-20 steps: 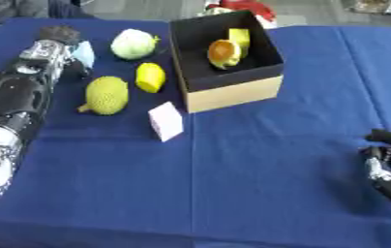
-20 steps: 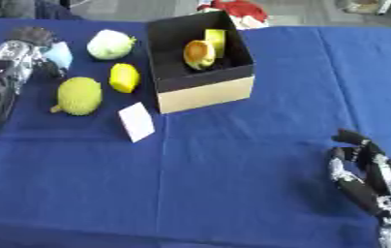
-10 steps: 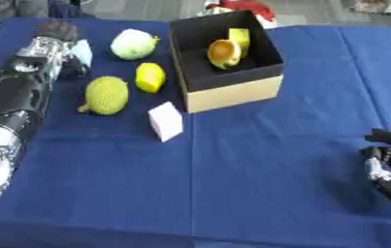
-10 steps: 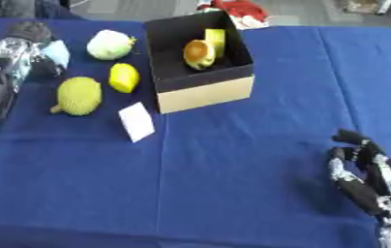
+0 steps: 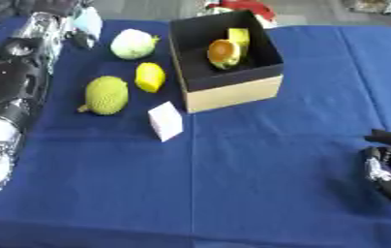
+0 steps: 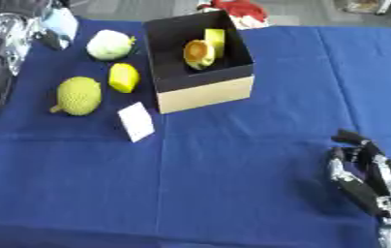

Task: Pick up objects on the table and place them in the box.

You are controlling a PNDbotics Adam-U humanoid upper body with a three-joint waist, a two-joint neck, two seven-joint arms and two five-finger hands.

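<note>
An open cardboard box [image 5: 233, 92] with a dark inside stands at the table's far middle. In it lie an orange round thing [image 5: 223, 52] and a yellow block [image 5: 239, 36]. Left of it sit a pale green round fruit [image 5: 134, 43], a yellow lemon [image 5: 150, 76], a bumpy green fruit [image 5: 106, 94] and a small white block [image 5: 166, 121]. My left hand [image 5: 59, 9] is at the far left corner, its fingers round a pale blue object [image 5: 87, 22]. My right hand [image 6: 368, 174] rests open at the lower right, away from everything.
A blue cloth [image 5: 258, 184] covers the table. My left arm [image 5: 12, 92] lies along the left edge beside the fruits. A red thing [image 5: 241, 6] sits behind the box, past the table's far edge.
My left hand has lifted up off the table, and the pale blue object has gone with it. The right hand and the other things have stayed put.
</note>
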